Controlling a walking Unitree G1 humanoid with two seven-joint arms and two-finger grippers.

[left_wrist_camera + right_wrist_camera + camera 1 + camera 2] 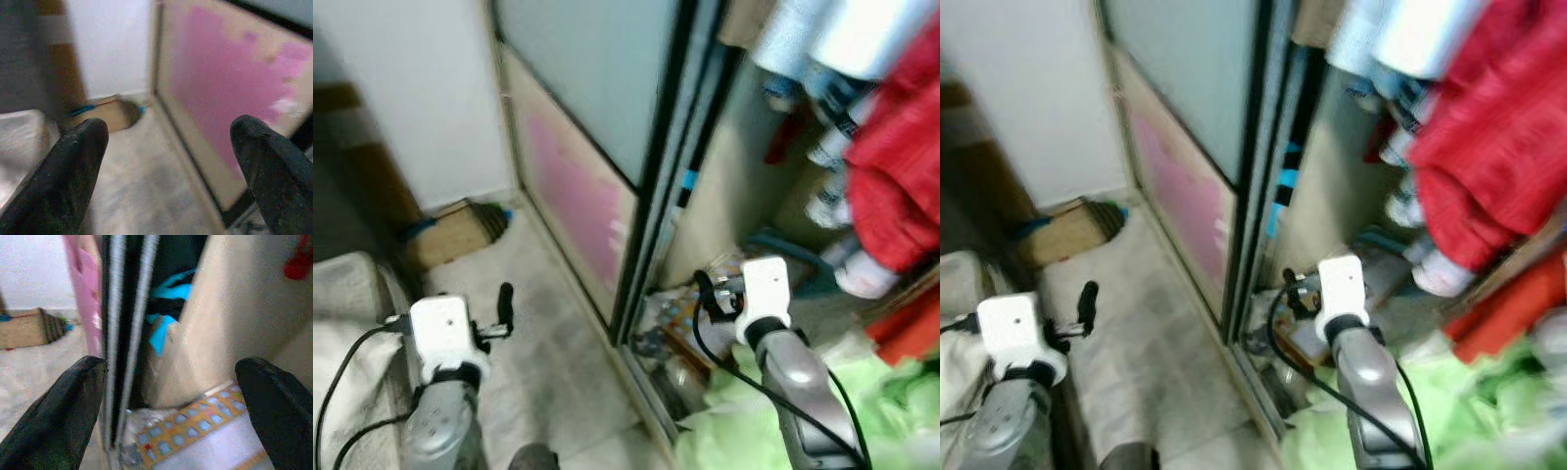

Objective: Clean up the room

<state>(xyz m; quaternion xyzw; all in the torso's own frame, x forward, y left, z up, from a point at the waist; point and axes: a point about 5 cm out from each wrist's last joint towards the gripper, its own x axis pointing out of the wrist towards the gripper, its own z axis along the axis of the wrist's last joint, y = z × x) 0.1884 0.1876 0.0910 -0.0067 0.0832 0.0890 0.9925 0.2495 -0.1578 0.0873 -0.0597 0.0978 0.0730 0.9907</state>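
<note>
- Both claws gape, carrying nothing: left claw (166, 166) over bare floor (558, 362), right claw (171, 406) at the closet's sliding door (578, 186).
- Clutter (671, 333) lies just below the right claw; tidying looks barely begun.

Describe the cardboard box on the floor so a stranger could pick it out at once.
Start at the tall sliding door with the pink lower panel and follow its track back to the white wall. The cardboard box lies on the pale floor in that corner, ahead of the left gripper. It is the low plain brown item there, with something blue at its end.
</note>
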